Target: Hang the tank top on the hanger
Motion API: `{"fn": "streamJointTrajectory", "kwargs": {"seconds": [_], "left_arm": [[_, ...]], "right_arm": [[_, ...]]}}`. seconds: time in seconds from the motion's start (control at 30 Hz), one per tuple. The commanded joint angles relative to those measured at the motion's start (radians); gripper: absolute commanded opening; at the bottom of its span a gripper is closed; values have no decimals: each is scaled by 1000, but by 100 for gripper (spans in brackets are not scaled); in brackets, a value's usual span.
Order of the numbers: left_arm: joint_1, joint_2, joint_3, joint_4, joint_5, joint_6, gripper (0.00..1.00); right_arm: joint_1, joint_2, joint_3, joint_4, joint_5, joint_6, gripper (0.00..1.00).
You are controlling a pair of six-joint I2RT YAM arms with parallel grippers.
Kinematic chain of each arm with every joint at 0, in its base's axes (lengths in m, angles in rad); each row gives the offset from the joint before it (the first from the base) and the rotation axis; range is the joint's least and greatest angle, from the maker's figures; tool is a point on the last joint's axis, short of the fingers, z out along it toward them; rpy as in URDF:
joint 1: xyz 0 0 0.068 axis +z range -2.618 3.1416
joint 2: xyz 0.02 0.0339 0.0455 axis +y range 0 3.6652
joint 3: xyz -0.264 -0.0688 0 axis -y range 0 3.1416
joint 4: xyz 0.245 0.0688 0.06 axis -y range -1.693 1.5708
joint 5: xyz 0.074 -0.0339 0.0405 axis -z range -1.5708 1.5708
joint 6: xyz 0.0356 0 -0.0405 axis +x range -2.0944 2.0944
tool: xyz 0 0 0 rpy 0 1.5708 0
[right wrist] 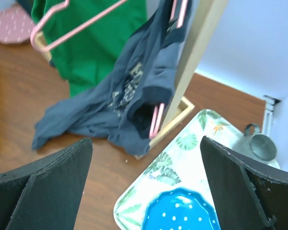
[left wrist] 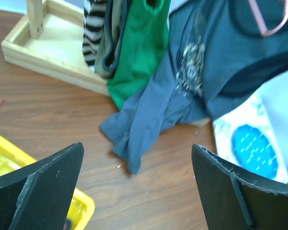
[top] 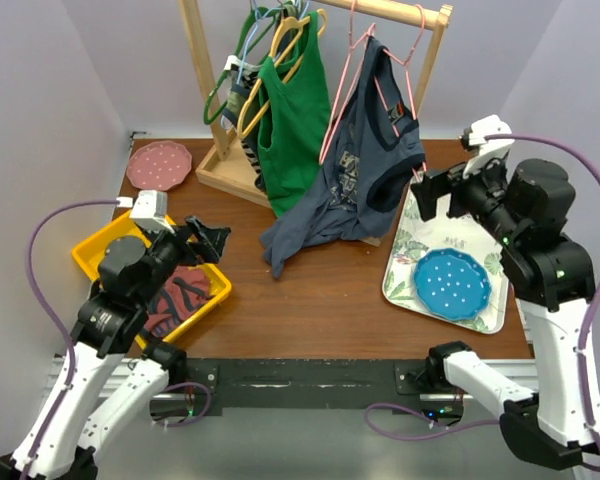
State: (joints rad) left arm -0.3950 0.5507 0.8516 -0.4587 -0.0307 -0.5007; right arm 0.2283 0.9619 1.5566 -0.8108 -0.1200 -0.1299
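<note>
The navy tank top [top: 365, 160] hangs on the pink hanger [top: 344, 97], whose hook is over the wooden rail. One strap is threaded on the wire, and the hem trails down onto the table. In the left wrist view the tank top [left wrist: 221, 62] fills the upper right, with a bit of the hanger [left wrist: 265, 32] showing. The right wrist view shows the tank top [right wrist: 120, 96] with the hanger [right wrist: 157, 120] poking out of an armhole. My left gripper [top: 215, 240] [left wrist: 137, 191] is open and empty, left of the fabric. My right gripper [top: 430, 195] [right wrist: 146, 182] is open and empty, just right of the hanger's end.
A green tank top [top: 295, 120] and other hangers crowd the rail [top: 400, 12] to the left. The rack's wooden base [top: 230, 172] sits behind. A yellow bin [top: 95, 250] with cloth is beside the left arm. A pink plate [top: 160, 165], floral tray [top: 405, 270] and blue plate [top: 450, 285] are nearby.
</note>
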Motion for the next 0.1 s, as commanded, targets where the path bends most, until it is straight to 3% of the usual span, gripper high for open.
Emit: {"fn": "streamJointTrajectory", "kwargs": {"seconds": [0.0, 0.07], "left_arm": [[4, -21, 18, -32, 41, 93, 100], [4, -41, 7, -34, 34, 93, 100]], "right_arm": [[-23, 6, 46, 25, 49, 44, 99], [-33, 11, 56, 25, 25, 52, 99]]}}
